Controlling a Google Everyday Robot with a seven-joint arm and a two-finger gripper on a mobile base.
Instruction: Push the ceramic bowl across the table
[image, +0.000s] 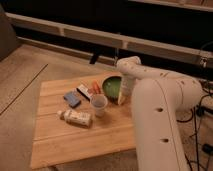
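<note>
The green ceramic bowl (112, 86) sits on the light wooden table (75, 135) near its far right corner. The white arm reaches over from the right, and my gripper (123, 95) points down at the bowl's right rim, touching or very close to it. The arm hides the bowl's right edge. A small white cup (99, 105) stands just in front and left of the bowl.
A white bottle (75, 118) lies on its side left of the cup. A blue block (72, 99), a black-and-white item (83, 92) and an orange item (95, 88) lie left of the bowl. The arm's large white body (160, 125) covers the table's right edge.
</note>
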